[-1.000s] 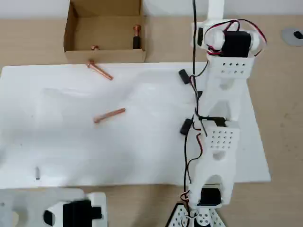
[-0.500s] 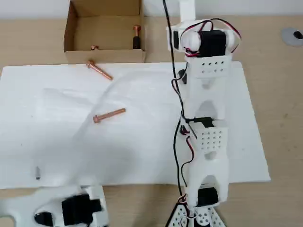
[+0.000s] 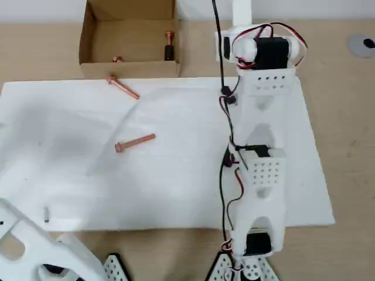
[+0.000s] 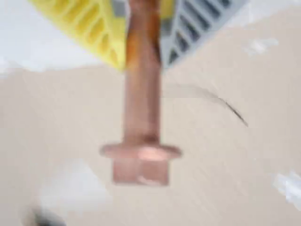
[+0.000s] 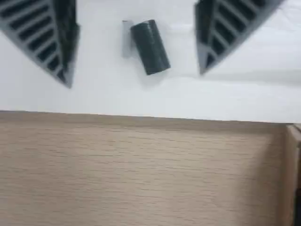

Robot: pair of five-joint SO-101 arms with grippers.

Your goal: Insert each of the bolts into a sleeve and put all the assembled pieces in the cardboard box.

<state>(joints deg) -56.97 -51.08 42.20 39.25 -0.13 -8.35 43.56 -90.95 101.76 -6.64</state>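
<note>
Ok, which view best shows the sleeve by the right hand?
The right wrist view: the sleeve lies whole on the mat inside the open right hand. The high view has it partly behind cables. The left wrist view faces the bolt in the left hand.

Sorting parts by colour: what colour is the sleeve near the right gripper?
Black or very dark grey; the sleeve shows best in the right wrist view.

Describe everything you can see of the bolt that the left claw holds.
The bolt looks like copper-coloured metal: a round shank, a wide flange and a hexagonal head. The left claw is shut on the shank, with a yellow finger and a grey finger on either side. The head end points away from the claw, over the tan table.
</note>
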